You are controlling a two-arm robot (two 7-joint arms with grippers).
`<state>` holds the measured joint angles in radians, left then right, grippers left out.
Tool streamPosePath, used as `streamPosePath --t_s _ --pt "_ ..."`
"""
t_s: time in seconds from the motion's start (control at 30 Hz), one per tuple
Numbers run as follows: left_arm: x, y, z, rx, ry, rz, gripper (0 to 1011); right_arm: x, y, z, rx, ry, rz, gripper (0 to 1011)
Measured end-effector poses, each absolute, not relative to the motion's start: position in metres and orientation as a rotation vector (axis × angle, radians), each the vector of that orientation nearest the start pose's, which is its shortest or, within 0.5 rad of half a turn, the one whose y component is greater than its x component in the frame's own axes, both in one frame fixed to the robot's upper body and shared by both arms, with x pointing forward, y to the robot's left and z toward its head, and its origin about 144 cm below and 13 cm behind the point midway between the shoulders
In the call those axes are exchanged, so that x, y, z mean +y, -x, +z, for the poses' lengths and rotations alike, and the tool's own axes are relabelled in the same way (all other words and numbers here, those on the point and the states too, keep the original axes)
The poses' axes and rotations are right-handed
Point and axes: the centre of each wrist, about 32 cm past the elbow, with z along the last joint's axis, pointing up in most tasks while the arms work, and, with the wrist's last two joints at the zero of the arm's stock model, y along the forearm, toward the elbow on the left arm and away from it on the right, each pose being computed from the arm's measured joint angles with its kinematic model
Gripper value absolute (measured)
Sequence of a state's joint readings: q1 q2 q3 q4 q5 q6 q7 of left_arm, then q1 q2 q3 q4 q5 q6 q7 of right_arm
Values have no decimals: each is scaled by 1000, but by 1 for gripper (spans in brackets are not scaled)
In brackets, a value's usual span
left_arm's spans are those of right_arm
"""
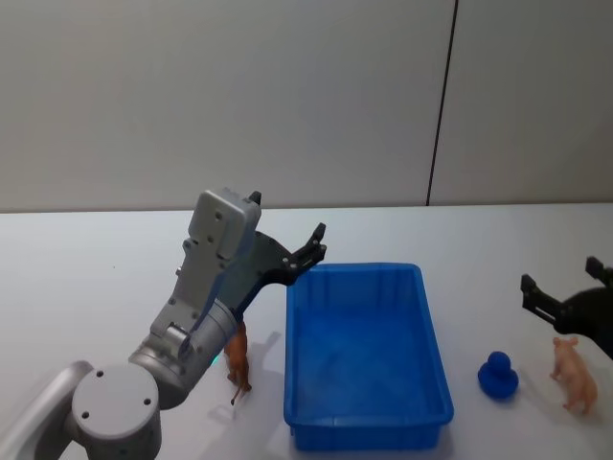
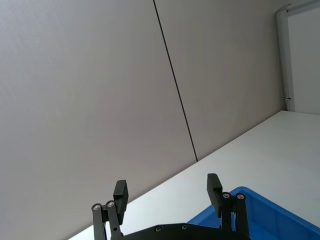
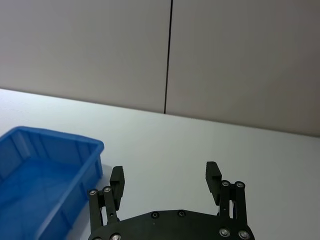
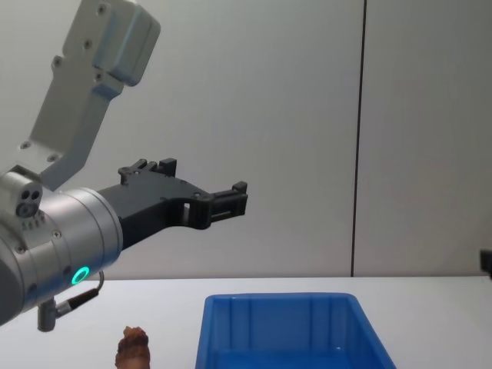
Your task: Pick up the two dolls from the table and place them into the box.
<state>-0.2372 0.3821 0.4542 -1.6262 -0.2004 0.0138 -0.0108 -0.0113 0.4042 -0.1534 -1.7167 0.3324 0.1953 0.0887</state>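
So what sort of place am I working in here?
Probably a lab or test room, not a home: a plain white table, a bare grey panelled wall, and staged props, a blue bin with a blue doll and pink doll beside it.

**Camera setup, quick rundown**

The table [image 1: 77,287] is looked down on from the head, with the whole blue box [image 1: 364,355] taken in. From the chest it's viewed low and level. The wrist views are aimed past the left gripper [image 2: 167,186] and right gripper [image 3: 165,173] at the wall [image 2: 100,100]; part of the blue box is caught in all four.
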Motion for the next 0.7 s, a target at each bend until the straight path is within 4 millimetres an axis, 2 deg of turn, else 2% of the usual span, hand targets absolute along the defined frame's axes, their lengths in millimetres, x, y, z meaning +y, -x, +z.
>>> streamPosePath --t_s 0.7 --pt "198 -492 1204 -268 -61 1124 1001 -296 -428 1167 190 300 -1357 1001"
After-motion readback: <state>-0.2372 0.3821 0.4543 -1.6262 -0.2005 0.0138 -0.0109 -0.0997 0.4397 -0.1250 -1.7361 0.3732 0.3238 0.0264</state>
